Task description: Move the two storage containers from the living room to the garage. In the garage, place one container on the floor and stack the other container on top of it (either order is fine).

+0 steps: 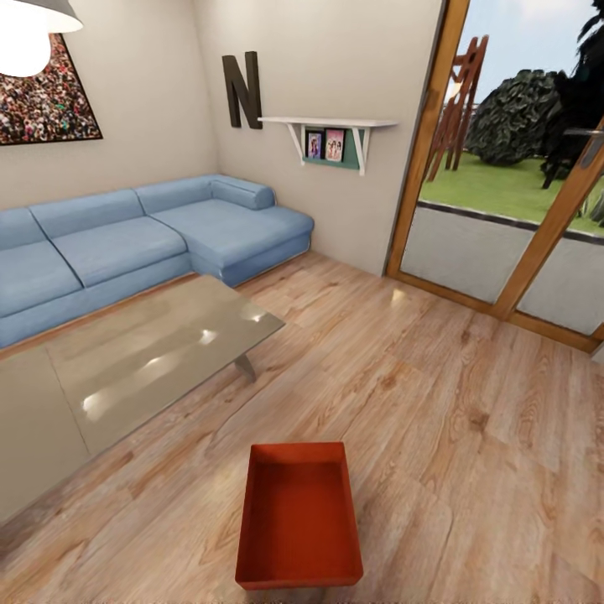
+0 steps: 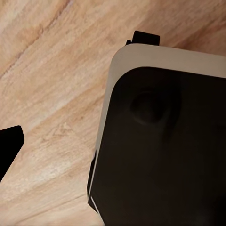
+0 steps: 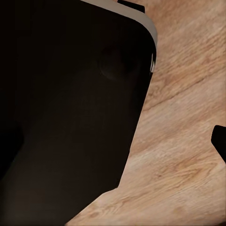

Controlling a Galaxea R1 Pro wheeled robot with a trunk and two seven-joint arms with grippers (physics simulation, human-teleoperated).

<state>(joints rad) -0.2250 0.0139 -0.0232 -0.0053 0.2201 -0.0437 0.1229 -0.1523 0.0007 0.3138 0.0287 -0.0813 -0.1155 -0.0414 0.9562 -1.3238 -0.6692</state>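
So we're in the living room. One orange-red container (image 1: 299, 516) sits on the wood plank floor (image 1: 470, 436), low in the head view and about centered, open top facing up, nothing inside it. Its long side runs away from the camera. It's just past the near corner of the glass coffee table (image 1: 159, 356), not touching it, with a strip of bare planks between the two.

Behind the table there's the blue sofa (image 1: 143, 239), an L-shape tucked into the corner. On the wall above it hangs a crowd picture (image 1: 42, 101) with a white lamp (image 1: 29, 29) in front of its top corner. A big dark letter N (image 1: 242, 88) is on the next wall, beside a white shelf (image 1: 331, 126) with two small photo frames (image 1: 325, 145) under it. Off to the right are the glass doors (image 1: 512, 193) in orange-brown wood frames, grass and a dark bush outside.

Left wrist view: a dark rounded robot body panel (image 2: 165, 141) with a pale edge over the planks, plus one black finger tip (image 2: 9, 146) poking in at the edge. Right wrist view is much the same, big dark panel (image 3: 70, 103) and a sliver of black finger (image 3: 220, 139) at each side. Only one tip is visible on the left gripper, so I can't tell if the fingers are spread or pressed together on that one; on the right one they're spread wide. Nothing is between them as far as I can see.
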